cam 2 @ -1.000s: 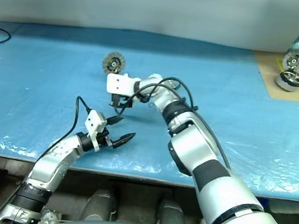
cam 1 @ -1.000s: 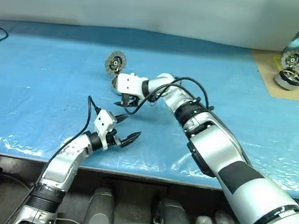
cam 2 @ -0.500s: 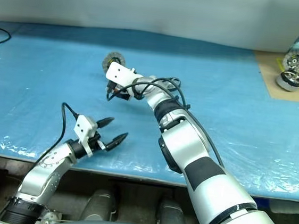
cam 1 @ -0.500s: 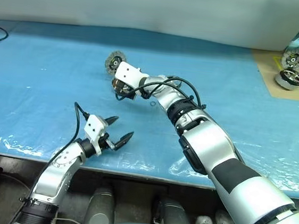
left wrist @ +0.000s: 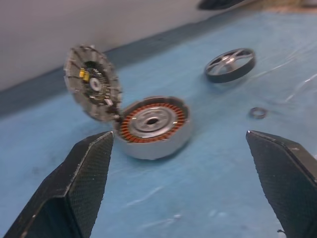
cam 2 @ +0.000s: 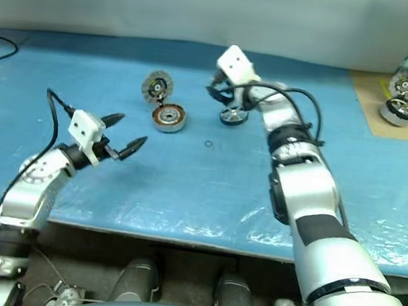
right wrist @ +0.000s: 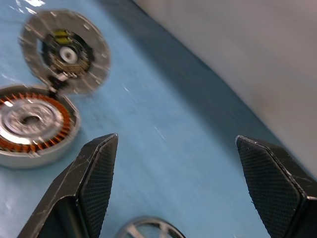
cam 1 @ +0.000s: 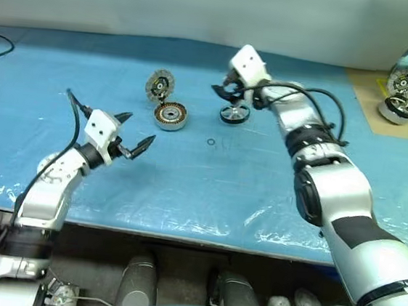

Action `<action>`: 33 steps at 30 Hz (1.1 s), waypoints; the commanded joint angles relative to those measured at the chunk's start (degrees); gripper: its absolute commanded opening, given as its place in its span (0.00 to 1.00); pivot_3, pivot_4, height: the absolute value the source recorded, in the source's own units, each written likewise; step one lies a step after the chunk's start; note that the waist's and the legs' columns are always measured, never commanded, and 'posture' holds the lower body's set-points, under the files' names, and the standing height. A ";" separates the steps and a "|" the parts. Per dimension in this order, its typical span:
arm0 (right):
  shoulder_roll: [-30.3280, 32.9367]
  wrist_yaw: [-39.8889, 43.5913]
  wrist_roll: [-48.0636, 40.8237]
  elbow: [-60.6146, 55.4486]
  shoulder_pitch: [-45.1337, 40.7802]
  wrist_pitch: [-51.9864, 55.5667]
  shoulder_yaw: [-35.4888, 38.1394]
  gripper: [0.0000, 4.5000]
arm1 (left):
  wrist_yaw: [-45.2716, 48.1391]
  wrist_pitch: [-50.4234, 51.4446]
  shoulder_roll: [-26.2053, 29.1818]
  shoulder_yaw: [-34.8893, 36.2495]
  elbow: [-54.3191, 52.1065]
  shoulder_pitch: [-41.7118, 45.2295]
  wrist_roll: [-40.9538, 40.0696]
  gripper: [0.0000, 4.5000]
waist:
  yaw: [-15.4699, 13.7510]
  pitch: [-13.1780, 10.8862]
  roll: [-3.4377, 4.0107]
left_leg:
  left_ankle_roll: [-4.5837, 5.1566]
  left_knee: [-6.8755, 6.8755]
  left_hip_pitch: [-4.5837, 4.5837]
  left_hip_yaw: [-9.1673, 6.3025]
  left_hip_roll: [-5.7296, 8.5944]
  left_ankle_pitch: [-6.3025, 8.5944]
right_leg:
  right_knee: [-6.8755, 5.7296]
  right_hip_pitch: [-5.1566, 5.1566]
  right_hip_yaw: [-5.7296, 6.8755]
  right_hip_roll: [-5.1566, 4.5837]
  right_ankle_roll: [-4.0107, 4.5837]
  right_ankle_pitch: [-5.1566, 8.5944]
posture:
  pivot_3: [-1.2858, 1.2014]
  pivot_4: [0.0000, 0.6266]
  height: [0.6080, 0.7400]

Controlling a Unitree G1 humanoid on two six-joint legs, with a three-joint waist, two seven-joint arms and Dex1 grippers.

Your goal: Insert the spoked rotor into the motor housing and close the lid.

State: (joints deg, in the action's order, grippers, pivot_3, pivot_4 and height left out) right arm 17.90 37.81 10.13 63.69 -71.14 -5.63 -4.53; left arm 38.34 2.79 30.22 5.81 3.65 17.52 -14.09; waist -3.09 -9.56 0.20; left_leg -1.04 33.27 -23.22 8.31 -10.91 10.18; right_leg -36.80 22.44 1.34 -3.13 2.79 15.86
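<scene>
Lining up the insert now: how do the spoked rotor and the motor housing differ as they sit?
The spoked rotor is a dark-rimmed open wheel with silvery spokes; the motor housing is a silver cup ringed with copper windings. The rotor lies alone; the housing has its lid hinged open, standing up. Both rest flat on the blue table cover, and look similar in width.

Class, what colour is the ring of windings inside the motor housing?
Copper-orange, around a silvery centre; the motor housing shows best in the left wrist view.

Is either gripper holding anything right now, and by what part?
Nothing is held. Left gripper and right gripper are both open and empty; the spoked rotor lies on the table.
</scene>
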 commanded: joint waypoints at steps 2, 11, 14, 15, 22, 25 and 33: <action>4.40 6.81 -6.25 -27.61 14.89 10.14 2.18 0.89 | 5.69 -7.50 2.02 -4.10 13.05 12.56 5.06 0.99 | -1.09 -0.01 -0.04 | 0.01 0.00 -0.01 0.00 0.01 -0.01 | 0.00 -0.02 0.02 0.02 -0.04 -0.02 | 0.52 0.24 1.00; 4.92 3.32 -9.75 -63.07 35.36 30.69 2.58 0.89 | 16.57 -15.97 -1.94 -16.22 52.26 41.13 18.19 0.99 | -1.01 -0.05 -0.10 | -0.22 -0.06 0.12 -0.01 0.11 0.03 | 0.00 0.00 -0.17 0.07 -0.40 -0.24 | 0.52 0.24 1.00; 4.78 1.19 -10.01 -66.68 37.54 33.63 2.74 0.89 | 19.65 -18.71 -2.81 -18.95 60.74 46.53 21.87 0.99 | -1.06 -0.07 -0.13 | -0.27 -0.06 0.19 -0.02 0.18 0.05 | 0.05 -0.09 -0.20 0.01 -0.44 -0.26 | 0.52 0.24 1.00; 5.07 0.83 -10.03 -68.15 38.48 34.19 2.53 0.89 | 21.65 -18.86 -3.15 -19.09 63.05 48.43 22.20 0.99 | -1.06 -0.07 -0.13 | -0.27 -0.08 0.21 -0.01 0.20 0.05 | 0.07 -0.09 -0.24 0.01 -0.44 -0.26 | 0.52 0.24 1.00; 6.06 -2.14 -10.58 -73.55 42.09 37.15 2.97 0.89 | 24.99 -20.89 -2.52 -23.28 70.93 56.27 30.17 0.99 | -1.69 -0.15 -0.26 | -0.28 -0.20 0.13 -0.05 0.22 0.05 | 0.17 -0.08 -0.15 -0.01 -0.44 -0.26 | 0.52 0.24 1.00; 6.57 -3.20 -10.41 -75.16 44.08 37.20 2.47 0.89 | 20.96 -20.99 -3.37 -23.25 72.14 57.80 31.96 0.99 | -2.27 -0.16 -0.27 | -0.29 -0.20 0.15 -0.11 0.21 0.06 | 0.17 -0.12 -0.10 -0.01 -0.45 -0.26 | 0.52 0.24 1.00; 6.64 -5.69 -10.24 -77.35 46.12 37.55 1.55 0.89 | 10.79 -21.22 -4.80 -23.41 73.64 57.42 36.18 0.99 | -2.55 -0.22 -0.36 | -0.31 -0.16 0.15 -0.35 0.28 0.05 | 0.16 -0.17 -0.05 -0.05 -0.52 -0.30 | 0.52 0.24 1.00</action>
State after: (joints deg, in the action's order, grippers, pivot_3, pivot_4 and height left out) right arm 24.27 33.01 0.07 -10.84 -25.17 31.98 -3.20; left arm 50.66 -17.74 25.00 -18.17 77.50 73.78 21.64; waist -5.63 -9.78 -0.17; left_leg -1.35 33.11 -23.07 7.90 -10.62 10.23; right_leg -36.64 22.26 1.30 -3.17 2.26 15.55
